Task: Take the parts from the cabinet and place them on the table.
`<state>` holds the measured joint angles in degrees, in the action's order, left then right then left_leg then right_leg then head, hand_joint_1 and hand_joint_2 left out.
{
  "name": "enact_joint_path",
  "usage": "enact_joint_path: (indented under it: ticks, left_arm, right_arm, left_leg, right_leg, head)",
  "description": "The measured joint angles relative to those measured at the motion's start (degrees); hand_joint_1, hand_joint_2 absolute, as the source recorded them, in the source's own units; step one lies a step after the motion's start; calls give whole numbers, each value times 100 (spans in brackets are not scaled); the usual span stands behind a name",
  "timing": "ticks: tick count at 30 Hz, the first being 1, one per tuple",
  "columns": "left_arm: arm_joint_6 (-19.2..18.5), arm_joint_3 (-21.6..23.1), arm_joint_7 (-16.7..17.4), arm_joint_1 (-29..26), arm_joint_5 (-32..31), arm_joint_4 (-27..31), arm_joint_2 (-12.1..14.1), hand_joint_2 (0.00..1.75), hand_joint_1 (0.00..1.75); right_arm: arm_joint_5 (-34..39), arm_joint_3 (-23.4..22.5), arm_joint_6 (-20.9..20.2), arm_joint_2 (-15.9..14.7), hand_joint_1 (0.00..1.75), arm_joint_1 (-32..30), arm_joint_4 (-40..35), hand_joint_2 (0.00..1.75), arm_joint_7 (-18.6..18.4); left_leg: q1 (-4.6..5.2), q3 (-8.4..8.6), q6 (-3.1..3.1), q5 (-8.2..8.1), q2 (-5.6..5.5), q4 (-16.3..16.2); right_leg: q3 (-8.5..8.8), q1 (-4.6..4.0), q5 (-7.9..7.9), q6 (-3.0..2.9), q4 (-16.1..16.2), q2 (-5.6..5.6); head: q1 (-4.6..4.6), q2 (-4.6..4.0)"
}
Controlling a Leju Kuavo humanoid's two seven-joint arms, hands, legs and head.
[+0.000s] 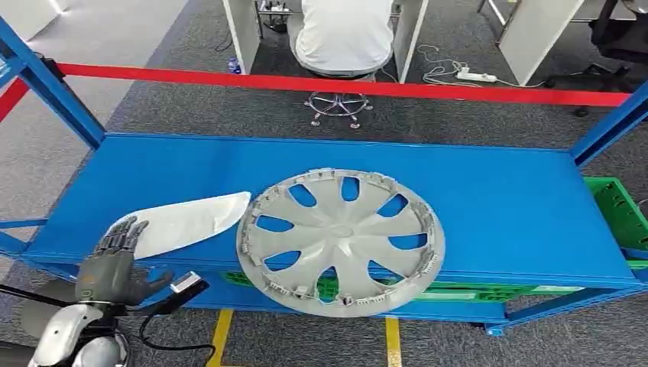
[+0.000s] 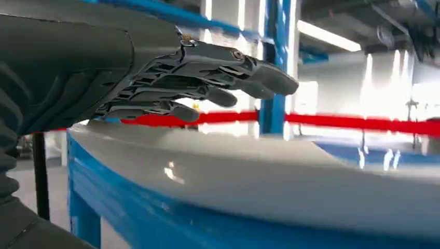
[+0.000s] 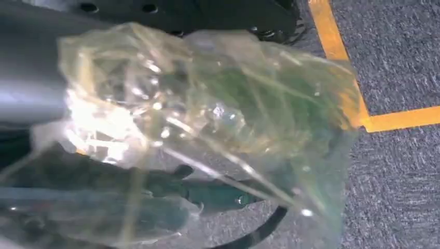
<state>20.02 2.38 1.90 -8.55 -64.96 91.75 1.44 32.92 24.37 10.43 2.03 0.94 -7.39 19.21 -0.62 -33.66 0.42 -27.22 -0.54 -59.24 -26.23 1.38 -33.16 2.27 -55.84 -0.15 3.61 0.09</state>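
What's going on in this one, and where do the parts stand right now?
The robot stands at a blue table where a silver wheel cover lies flat, its near edge overhanging the front. Beside it lies a long white curved panel. The left hand is at that panel's near end, its fingers stretched out just above the surface, gripping nothing. The right hand, seen from its wrist camera, is wrapped in a crinkled clear plastic bag, down over the carpet. A person sits beyond the red rail.
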Motion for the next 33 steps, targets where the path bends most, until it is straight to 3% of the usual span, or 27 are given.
enact_joint_path:
  ticks: [9,19,20,21,33]
  left_arm:
    - [-164,15,129,650,-20,-603,214,175,0]
    - [-166,-40,481,1003,-265,-1154,345,175,2]
    - [-166,-61,481,1067,-265,-1272,363,175,119]
    - [-166,-77,479,1090,-262,-1340,376,175,175]
    - [-96,-116,328,1092,-193,-1541,422,175,175]
  right_arm:
    - [-48,149,-22,-4,0,8,0,0,-92]
    - [13,273,-7,-7,0,62,0,0,-168]
    - [24,299,0,-7,0,60,0,0,-195]
    - [33,317,7,-7,0,62,0,0,-201]
    - [66,430,17,-11,0,65,0,0,-201]
  left_leg:
    - [0,8,-1,2,-2,1]
    - [-1,35,-11,35,-25,5]
    - [-3,35,-16,46,-27,8]
    - [-3,37,-23,55,-27,15]
    - [-13,42,-50,99,-31,35]
  right_leg:
    - [12,1,0,0,-4,-8]
    - [30,-5,-3,22,-19,-39]
    - [30,-6,0,23,-22,-43]
    - [28,-7,10,18,-22,-43]
    - [14,-16,33,-3,-39,-50]
  head:
    - [0,0]
    - [0,0]
    - [-4,0]
    - [0,0]
    - [0,0]
